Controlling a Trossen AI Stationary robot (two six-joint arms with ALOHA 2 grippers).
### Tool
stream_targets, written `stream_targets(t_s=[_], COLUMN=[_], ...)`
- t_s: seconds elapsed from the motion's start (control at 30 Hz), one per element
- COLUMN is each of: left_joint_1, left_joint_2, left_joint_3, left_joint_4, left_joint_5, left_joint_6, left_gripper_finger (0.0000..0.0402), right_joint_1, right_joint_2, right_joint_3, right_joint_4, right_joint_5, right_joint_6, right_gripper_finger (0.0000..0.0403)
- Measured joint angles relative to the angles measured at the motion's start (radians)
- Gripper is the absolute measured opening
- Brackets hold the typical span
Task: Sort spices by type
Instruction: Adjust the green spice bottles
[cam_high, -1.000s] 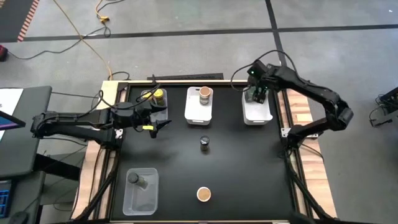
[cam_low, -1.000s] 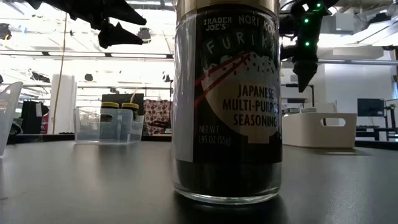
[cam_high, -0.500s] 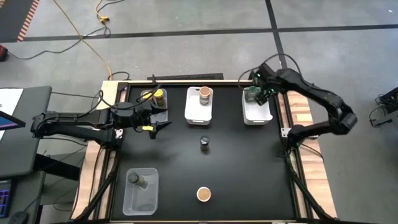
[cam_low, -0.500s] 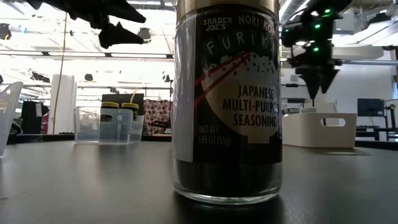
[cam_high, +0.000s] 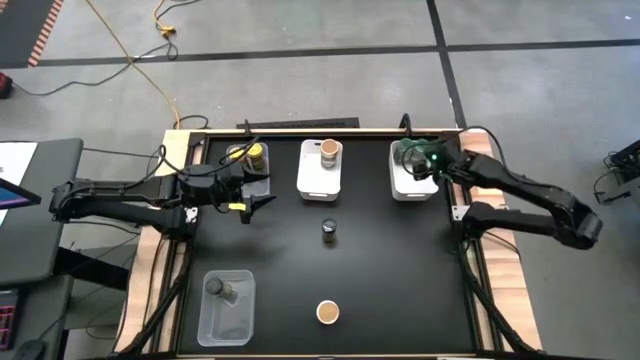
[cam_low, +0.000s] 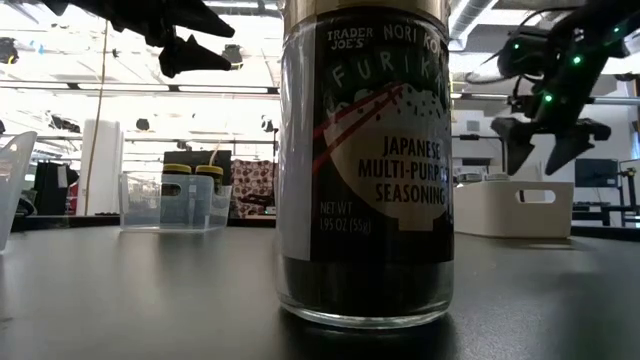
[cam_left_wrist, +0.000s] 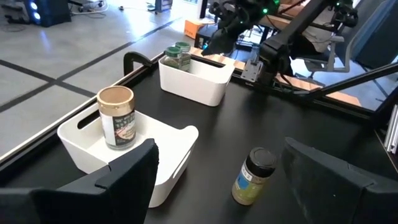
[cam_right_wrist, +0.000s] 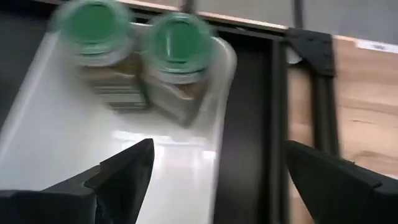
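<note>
The right tool (cam_high: 418, 160) hangs over the right white bin (cam_high: 412, 186) with its fingers spread and nothing between them — two green-topped jars (cam_right_wrist: 177, 37) stand side by side at that bin's far end. The left tool (cam_high: 258, 200) waits, also spread and empty, just in front of the clear bin (cam_high: 262, 184) that holds the yellow-topped jars (cam_high: 256, 152). A tan-topped jar (cam_high: 328, 150) stands in the middle white bin (cam_high: 319, 184). On the bare table (cam_high: 390, 270) stand a dark-topped jar (cam_high: 329, 230) and, nearer the front edge, another tan-topped one (cam_high: 327, 312). A grey-topped jar (cam_high: 215, 287) sits in the front-left clear bin (cam_high: 226, 318).
</note>
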Motion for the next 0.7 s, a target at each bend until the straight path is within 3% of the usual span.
stream_targets(t_s=[0.2, 0.7], left_joint_1=[0.0, 0.0], left_joint_2=[0.0, 0.0], left_joint_3=[0.0, 0.0], left_joint_4=[0.0, 0.0], left_joint_5=[-0.002, -0.004], left_joint_6=[0.0, -0.003], left_gripper_finger=[0.032, 0.032], right_joint_1=[-0.058, -0.116], right_joint_2=[0.041, 0.106], right_joint_3=[-0.031, -0.051], right_joint_4=[0.06, 0.147], right_joint_5=[0.009, -0.01], right_joint_6=[-0.106, -0.18], right_gripper_finger=[0.0385, 0.0385])
